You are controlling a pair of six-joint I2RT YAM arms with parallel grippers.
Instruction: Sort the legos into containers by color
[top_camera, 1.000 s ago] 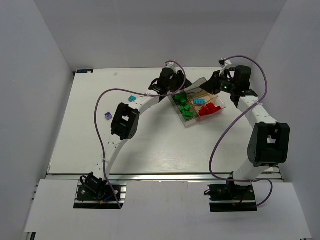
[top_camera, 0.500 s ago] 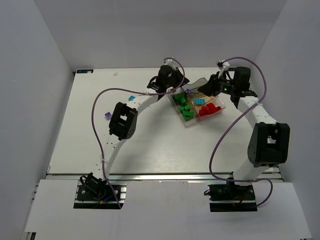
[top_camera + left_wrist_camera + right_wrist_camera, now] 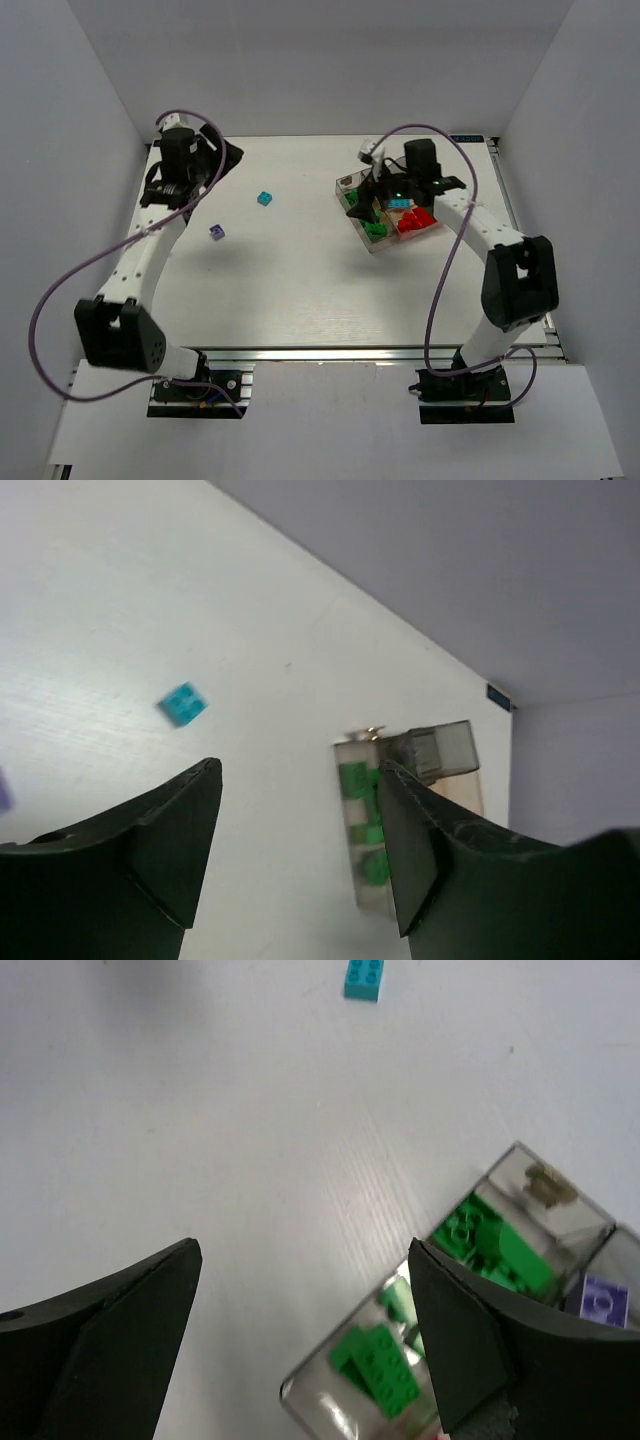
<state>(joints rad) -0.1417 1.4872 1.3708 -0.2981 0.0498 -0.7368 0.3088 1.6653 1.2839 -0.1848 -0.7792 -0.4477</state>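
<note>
L fingers (image 3: 165,855), R fingers (image 3: 110,1350) apart.

The cyan brick (image 3: 264,198) and purple brick (image 3: 216,232) lie well apart from the tray (image 3: 378,246), which the right arm (image 3: 470,215) overhangs.

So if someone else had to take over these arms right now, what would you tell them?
Left gripper: open, empty, at the far left of the table.
Right gripper: open, empty, by the green section of the tray.
Done: green bricks, red bricks, cyan bricks and one purple brick sit in separate tray compartments.
Left: the loose cyan brick and the loose purple brick lie on the table, left of the tray. Each needs to go in with its colour.
</note>
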